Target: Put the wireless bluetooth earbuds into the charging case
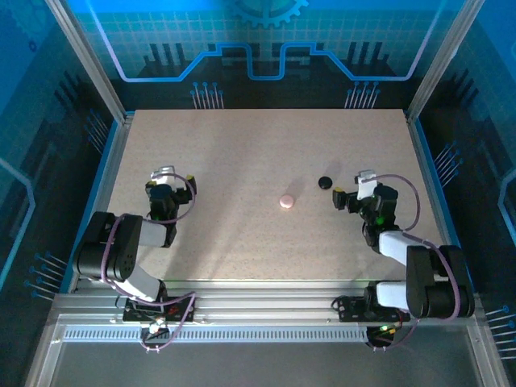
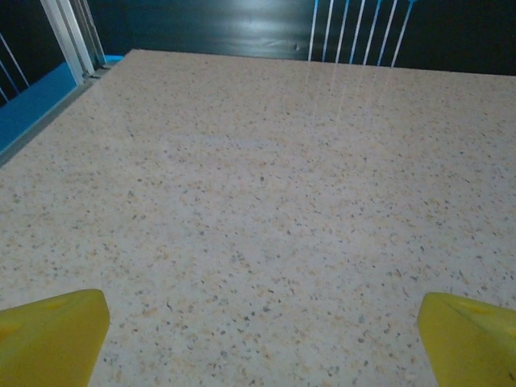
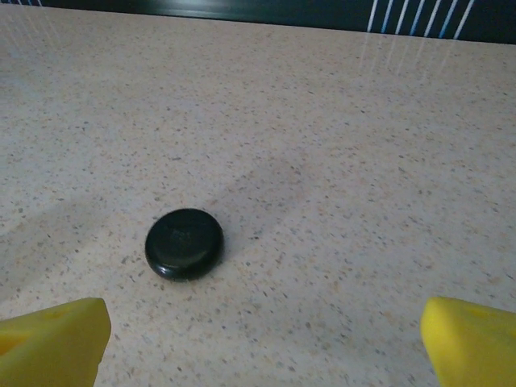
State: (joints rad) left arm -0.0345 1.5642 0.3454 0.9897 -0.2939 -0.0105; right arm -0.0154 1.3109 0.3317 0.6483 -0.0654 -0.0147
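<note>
Where the blue-lit side wall (image 1: pixel 36 145) closed the scene on the left, we saw a slanting metal post (image 1: pixel 86 56) and a blue strip (image 1: pixel 103 173) along the edge of the table (image 1: pixel 242 137). The tabletop was a pale beige, finely speckled sheet, faintly glossy toward its far edge (the white bars of the back wall (image 1: pixel 266 40) mirrored in it there). The left arm (image 1: pixel 109 250) lay folded over the near left part, and the left gripper (image 2: pixel 262 339) pointed out over bare surface with its yellow fingers (image 2: pixel 52 339) spread wide, nothing between them. A little right of centre the charging case (image 1: pixel 287 201) sat flat on the surface, a small round pale-pink puck, apart from both grippers. Behind it, at the far side, we noted the back wall's blue grid and line graphics; along the near edge ran a ribbed metal rail (image 1: pixel 266 302) where the arm bases were bolted. Up and to the right of the case lay a black disc (image 1: pixel 325 183), near it but not touching. The right gripper (image 3: pixel 262 339) stood just right of that disc, its jaws likewise spread and holding nothing; in its wrist view the disc lay ahead, toward the left finger. On the far right another post (image 1: pixel 447 56) and a dark blue wall (image 1: pixel 492 161) closed the room.
</note>
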